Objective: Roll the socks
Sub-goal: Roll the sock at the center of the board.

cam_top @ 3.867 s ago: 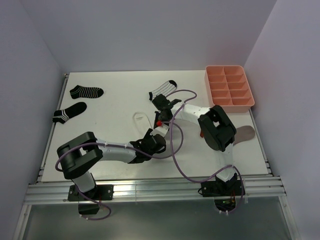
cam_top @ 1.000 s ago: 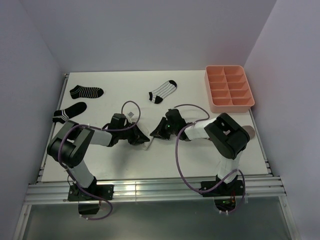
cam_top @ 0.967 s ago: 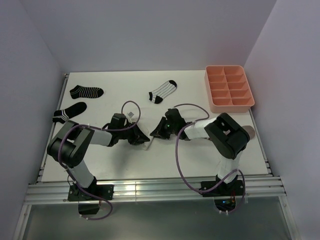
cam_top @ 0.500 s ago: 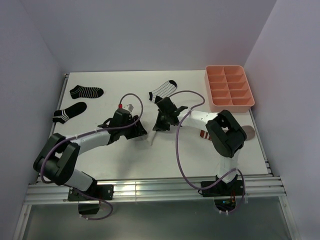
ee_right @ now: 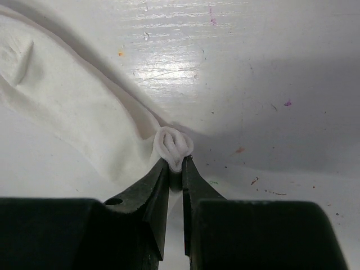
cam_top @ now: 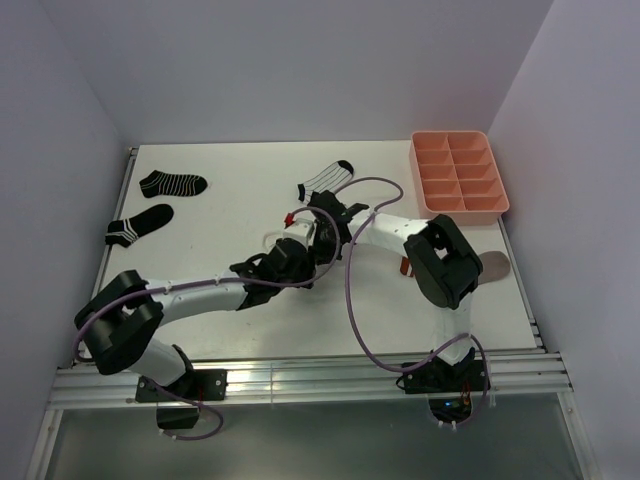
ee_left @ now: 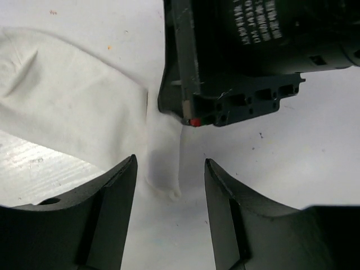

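A plain white sock [ee_left: 73, 107] lies flat on the white table. My right gripper [ee_right: 175, 167] is shut on a bunched fold of that sock [ee_right: 174, 147] and holds it pinched at the fingertips. My left gripper [ee_left: 170, 163] is open just in front of the right gripper's body [ee_left: 242, 62], and a loose end of the sock lies between its fingers [ee_left: 121, 191]. In the top view both grippers meet at the table's middle, left [cam_top: 290, 260] and right [cam_top: 318, 228].
A white thin-striped sock with black toe and heel [cam_top: 325, 181] lies just behind the grippers. Two black striped socks [cam_top: 172, 183] [cam_top: 140, 224] lie at the far left. A taupe sock [cam_top: 492, 264] peeks from behind the right arm. A pink divided tray [cam_top: 497, 208] stands back right.
My left gripper has opened and risen a little beside the right gripper. The right gripper, still pinching the white sock, has barely moved.
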Available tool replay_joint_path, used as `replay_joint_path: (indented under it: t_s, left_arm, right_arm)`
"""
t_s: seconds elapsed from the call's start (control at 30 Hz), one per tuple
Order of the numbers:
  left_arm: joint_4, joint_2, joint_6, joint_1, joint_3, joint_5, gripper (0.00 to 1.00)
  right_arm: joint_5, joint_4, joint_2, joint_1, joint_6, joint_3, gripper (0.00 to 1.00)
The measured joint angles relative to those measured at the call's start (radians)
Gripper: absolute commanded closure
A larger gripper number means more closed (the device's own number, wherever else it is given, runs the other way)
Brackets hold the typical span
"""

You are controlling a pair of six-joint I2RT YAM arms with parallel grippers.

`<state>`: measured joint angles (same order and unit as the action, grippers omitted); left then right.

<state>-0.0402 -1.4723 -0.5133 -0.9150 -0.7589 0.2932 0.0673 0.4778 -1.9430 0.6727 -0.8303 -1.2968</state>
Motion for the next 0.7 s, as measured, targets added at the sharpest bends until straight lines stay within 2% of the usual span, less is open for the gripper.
replay_joint_path:
  t_s: [0.3, 0.5, 0.6, 0.67, 0.7]
  left_arm:
    - [-0.032, -0.11, 0.083, -0.086, -0.031, 0.146, 0.46]
    - [-0.049, -0.175, 0.105, -0.114, -0.039, 0.204, 0.52]
    - [-0.057, -0.205, 0.11, -0.127, -0.043, 0.23, 0.61]
    - [-0.06, -0.223, 0.111, -0.134, -0.048, 0.247, 0.75]
    - [-0.06, -0.231, 0.109, -0.136, -0.051, 0.254, 0.87]
  right_arm:
    - [0.01, 0.013, -0.01, 0.0, 0.003, -0.012, 1.0]
    - [0.014, 0.013, -0.011, -0.001, 0.003, -0.012, 1.0]
    - [0.016, 0.012, -0.011, -0.001, 0.003, -0.012, 1.0]
    - [0.017, 0.012, -0.012, -0.002, 0.003, -0.012, 1.0]
    - [0.018, 0.011, -0.012, -0.002, 0.003, -0.012, 1.0]
